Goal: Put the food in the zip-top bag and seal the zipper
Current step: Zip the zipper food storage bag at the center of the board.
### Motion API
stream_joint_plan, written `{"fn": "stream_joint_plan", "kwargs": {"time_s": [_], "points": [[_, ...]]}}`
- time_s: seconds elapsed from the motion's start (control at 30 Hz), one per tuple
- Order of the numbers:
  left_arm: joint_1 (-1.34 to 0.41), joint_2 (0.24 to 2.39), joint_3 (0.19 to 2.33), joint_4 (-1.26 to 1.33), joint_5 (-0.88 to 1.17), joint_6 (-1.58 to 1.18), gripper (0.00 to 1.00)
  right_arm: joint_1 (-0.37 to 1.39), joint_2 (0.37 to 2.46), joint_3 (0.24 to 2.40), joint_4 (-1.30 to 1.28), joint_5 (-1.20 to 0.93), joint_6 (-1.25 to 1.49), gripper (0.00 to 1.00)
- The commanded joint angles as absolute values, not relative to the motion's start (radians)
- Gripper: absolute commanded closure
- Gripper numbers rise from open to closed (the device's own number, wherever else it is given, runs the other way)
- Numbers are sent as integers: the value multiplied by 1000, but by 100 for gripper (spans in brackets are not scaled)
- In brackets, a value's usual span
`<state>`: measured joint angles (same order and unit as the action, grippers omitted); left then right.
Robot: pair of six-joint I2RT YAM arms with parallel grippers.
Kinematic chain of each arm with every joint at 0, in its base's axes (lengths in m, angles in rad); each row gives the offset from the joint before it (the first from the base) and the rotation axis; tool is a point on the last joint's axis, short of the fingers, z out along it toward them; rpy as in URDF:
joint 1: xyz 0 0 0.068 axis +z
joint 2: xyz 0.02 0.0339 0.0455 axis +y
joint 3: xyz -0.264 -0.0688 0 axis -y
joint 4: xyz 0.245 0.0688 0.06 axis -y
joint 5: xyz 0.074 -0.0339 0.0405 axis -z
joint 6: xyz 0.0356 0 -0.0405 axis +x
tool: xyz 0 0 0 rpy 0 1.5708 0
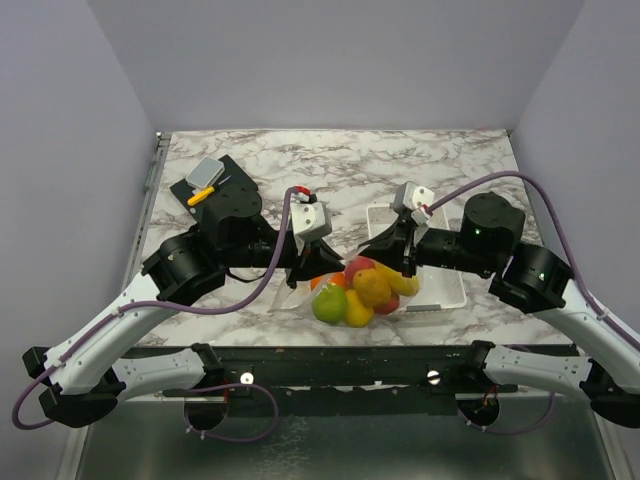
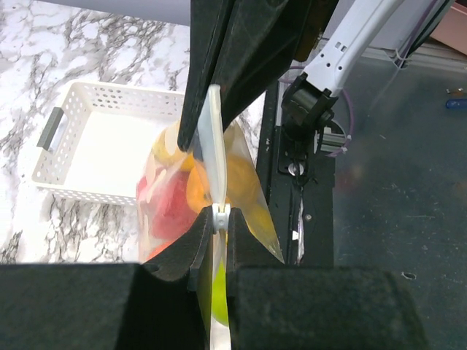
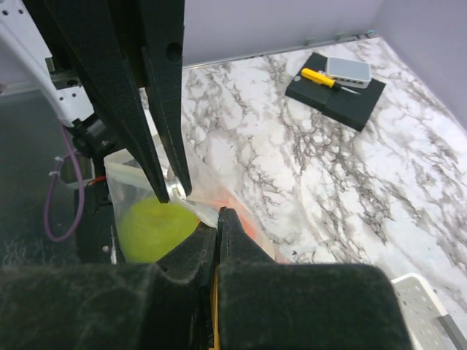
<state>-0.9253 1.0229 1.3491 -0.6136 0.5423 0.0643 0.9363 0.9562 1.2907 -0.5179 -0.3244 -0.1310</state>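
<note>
The food already lies inside the zip-top bag, slung between the two claws; the left gripper is clamped on the zipper; the right gripper is pinched together, apparently on the bag's corner; sealing probably remains unfinished.

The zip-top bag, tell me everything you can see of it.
The zip-top bag is clear, thin plastic, bulging with the food: green, yellow, orange and red toy pieces. It is held by its top edge in the air above the table, beside the white tray. The left end effector pinches the zipper, a whitish strip seen edge-on; the right end effector is shut on the bag's other end. Whether the mouth is sealed is unclear.
</note>
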Motion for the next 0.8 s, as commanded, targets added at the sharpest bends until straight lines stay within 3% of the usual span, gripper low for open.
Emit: {"fn": "stream_joint_plan", "kwargs": {"time_s": [0.0, 0.77], "points": [[-931, 1013, 1319, -701, 510, 59, 100, 934, 904, 1290, -345, -172, -147, 99], [-931, 989, 1271, -711, 455, 35, 100, 935, 830, 1206, -107, 222, -178, 99]]}}
